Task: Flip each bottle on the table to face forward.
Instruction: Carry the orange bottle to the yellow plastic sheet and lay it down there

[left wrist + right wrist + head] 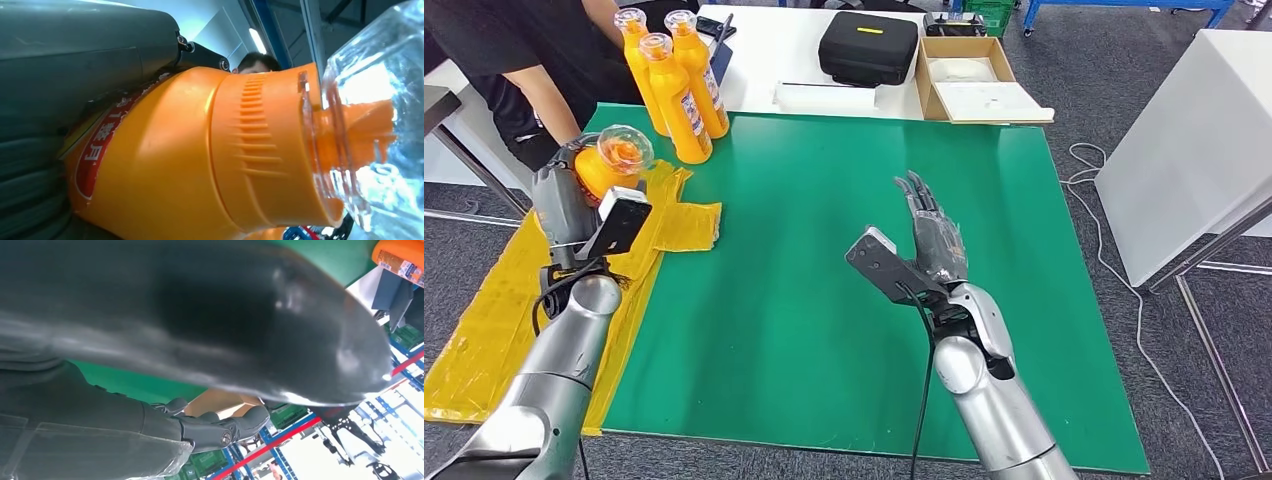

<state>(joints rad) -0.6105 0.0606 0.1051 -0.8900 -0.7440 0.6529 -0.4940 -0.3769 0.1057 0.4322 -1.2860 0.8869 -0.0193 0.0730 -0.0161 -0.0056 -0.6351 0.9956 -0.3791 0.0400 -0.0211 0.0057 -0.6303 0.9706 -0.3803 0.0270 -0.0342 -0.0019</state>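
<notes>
My left hand (564,195) grips an orange bottle (609,165) with a clear cap, lifted above the table's left edge with the cap pointing up towards me. In the left wrist view the same bottle (200,160) lies against the grey hand (65,75), its red label partly covered. Three more orange bottles (679,85) stand upright in a cluster at the far left corner of the green table (824,250). Over the middle of the table my right hand (936,235) hovers with fingers stretched out and nothing in it; the right wrist view shows its dark fingers (225,427).
Yellow tape lies along the table's left side up to the edge. A person in black (519,60) stands at the far left. Behind the green mat sit a black case (867,45) and an open cardboard box (969,75).
</notes>
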